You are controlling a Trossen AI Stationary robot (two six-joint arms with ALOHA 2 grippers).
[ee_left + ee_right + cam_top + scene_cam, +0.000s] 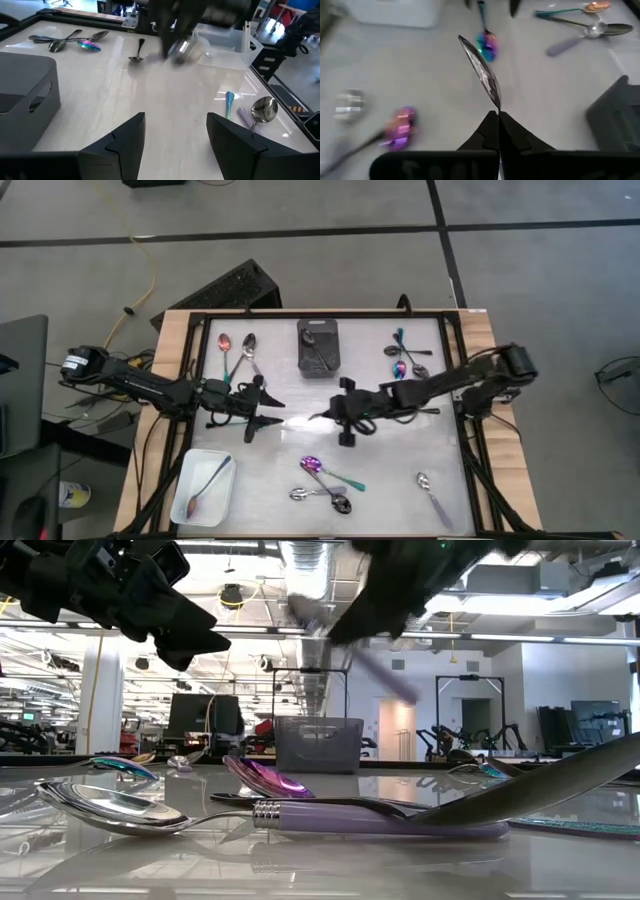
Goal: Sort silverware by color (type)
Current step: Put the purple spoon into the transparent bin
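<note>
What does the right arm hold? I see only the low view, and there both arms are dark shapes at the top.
Observer: The right gripper has its fingers shut on a slim shiny metal spoon.
Operator: And the left arm?
Observer: The left gripper is open, with nothing between its fingers.
Operator: Is any spoon sorted already?
Observer: The white rectangular tray holds one blue-handled spoon with a coppery head.

- Grey floor (330, 205) crossed by dark lines, with a yellow cable (150, 265).
- Ceiling strip lights (520, 637) above distant equipment racks (460, 715).
</note>
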